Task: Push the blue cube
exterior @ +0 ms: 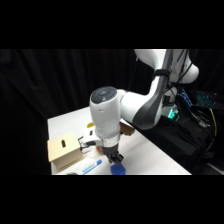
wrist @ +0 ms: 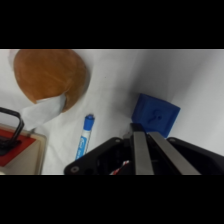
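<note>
We are seeing our gripper (wrist: 145,137) hanging low over the bench (wrist: 115,80), fingers drawn nearly together, tips just beside the blue cube (wrist: 156,114).

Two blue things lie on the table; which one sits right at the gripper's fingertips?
The blue cube, the solid block just beyond the gripper. The thin blue-and-white pen-like stick lies off to one side.

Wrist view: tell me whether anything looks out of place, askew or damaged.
Nothing looks spilled or broken. The blue cube sits turned at an angle on the white table, just past the claw. The light-blue and white stick lies loose nearby. The round brown object has a pale patch at its lower edge; whether that is damage I cannot tell.
</note>
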{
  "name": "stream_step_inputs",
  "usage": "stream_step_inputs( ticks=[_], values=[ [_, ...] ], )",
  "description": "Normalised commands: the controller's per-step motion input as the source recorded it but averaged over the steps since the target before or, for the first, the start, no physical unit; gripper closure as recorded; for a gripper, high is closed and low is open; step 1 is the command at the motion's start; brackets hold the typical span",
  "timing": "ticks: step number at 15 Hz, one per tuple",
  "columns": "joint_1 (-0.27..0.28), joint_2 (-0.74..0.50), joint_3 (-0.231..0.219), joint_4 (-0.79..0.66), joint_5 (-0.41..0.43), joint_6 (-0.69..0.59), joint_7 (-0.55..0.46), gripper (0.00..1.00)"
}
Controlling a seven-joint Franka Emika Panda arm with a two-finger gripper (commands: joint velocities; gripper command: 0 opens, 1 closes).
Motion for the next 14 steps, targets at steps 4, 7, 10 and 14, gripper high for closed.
stream_step_inputs(
  ticks=[4,7,10,14],
  values=[
    [0.019,0.23,0.03,0.2,-0.009,0.08,-0.03,0.96],
    [-0.031,0.18,0.043,0.16,0.032,0.06,-0.08,0.96],
    [-0.033,0.02,0.037,0.1,0.033,-0.06,-0.07,0.96],
    [-0.069,-0.31,0.053,0.02,0.065,-0.35,-0.11,0.96]
  ],
)
